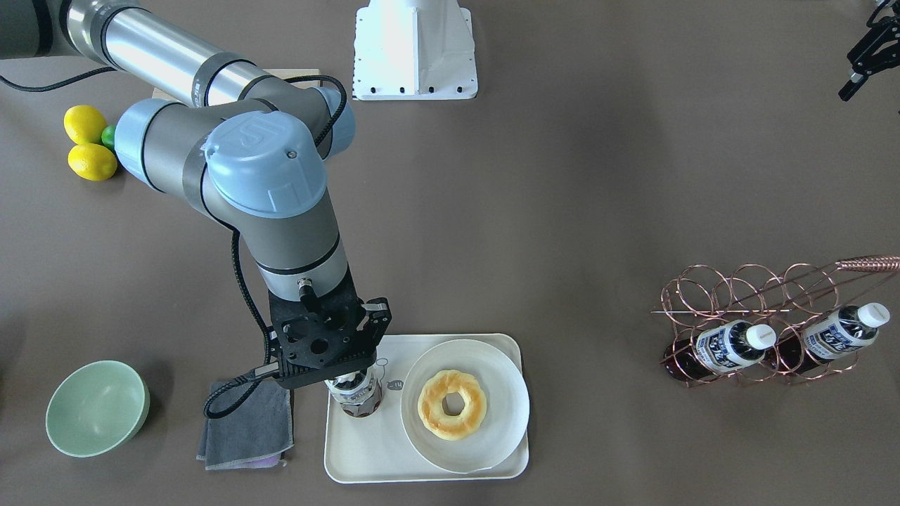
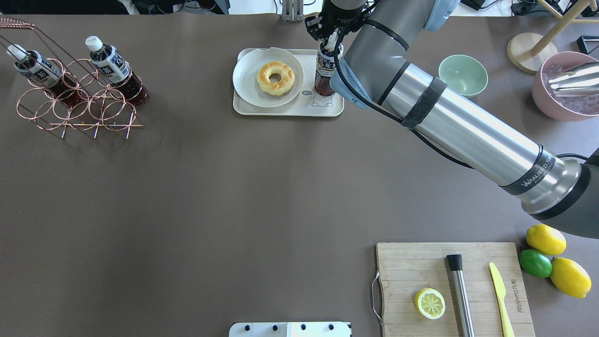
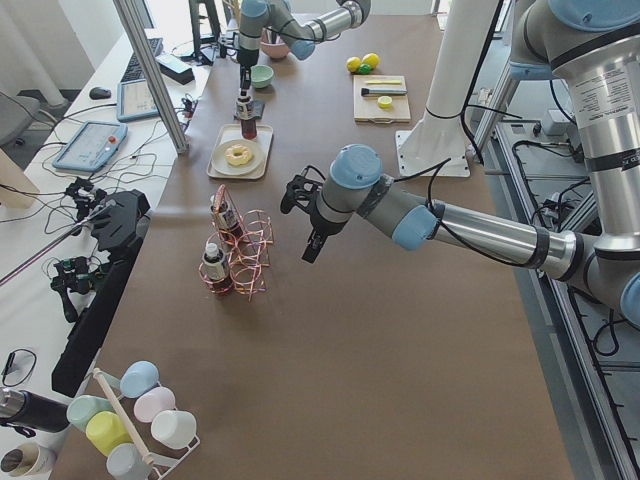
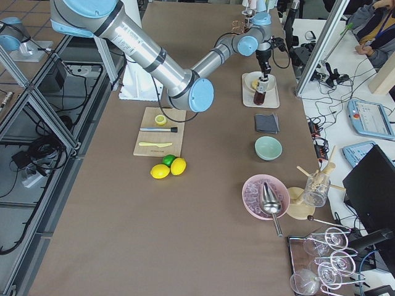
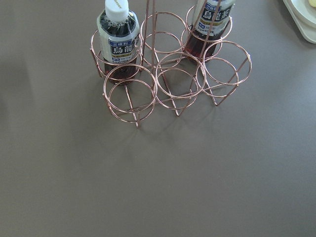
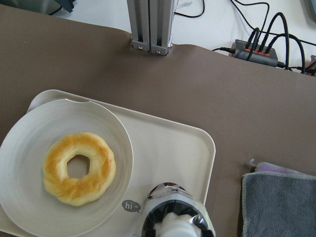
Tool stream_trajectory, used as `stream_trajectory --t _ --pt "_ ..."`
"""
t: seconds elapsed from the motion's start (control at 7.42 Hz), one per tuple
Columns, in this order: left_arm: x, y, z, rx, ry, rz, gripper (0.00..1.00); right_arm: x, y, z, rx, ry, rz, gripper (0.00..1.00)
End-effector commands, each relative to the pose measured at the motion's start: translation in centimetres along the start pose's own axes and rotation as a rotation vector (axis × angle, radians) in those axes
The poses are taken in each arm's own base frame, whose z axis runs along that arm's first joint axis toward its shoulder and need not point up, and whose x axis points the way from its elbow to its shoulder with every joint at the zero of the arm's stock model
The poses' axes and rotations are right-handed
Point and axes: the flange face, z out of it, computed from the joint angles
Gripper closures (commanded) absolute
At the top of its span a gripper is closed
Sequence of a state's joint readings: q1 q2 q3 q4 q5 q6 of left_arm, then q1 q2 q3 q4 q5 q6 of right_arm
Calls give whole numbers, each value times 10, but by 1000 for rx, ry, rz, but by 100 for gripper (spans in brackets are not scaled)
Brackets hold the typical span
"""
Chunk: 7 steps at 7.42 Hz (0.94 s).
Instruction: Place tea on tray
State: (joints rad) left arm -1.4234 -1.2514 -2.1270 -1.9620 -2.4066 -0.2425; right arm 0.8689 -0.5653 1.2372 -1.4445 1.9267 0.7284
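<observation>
The plate (image 1: 492, 436) fills most of the tray (image 1: 365, 464). The tea (image 1: 357, 402), with the right hand (image 1: 354, 379) gripping its cap from above, blocks the strip beside it. A grey cloth (image 1: 249, 425) lies just beside that end. Between tray and wire rack (image 1: 759, 295) the counter (image 1: 562, 211) is wide open.

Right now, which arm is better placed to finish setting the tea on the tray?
Right. Its hand grips the tea upright at the tray; the left hand is far off.
</observation>
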Motion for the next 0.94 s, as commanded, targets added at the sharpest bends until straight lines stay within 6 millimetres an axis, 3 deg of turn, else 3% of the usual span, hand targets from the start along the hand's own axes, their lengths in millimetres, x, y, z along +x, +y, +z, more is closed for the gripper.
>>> stream_trajectory --t 0.0,0.27,0.4,0.54,0.81 --pt "-3 1 2 -1 -12 -6 4 -5 3 1 2 -6 -10 0" --pt "-14 1 12 -19 -19 -30 4 1 -5 -17 7 -39 -12 0" --pt "-21 2 17 -28 -22 -43 5 23 -10 -44 -14 -103 8 0" --pt "-34 7 26 -47 -28 -62 5 61 13 -50 -16 -122 7 0" --pt "-44 13 23 -51 -36 -91 8 175 51 -68 -50 -128 -69 0"
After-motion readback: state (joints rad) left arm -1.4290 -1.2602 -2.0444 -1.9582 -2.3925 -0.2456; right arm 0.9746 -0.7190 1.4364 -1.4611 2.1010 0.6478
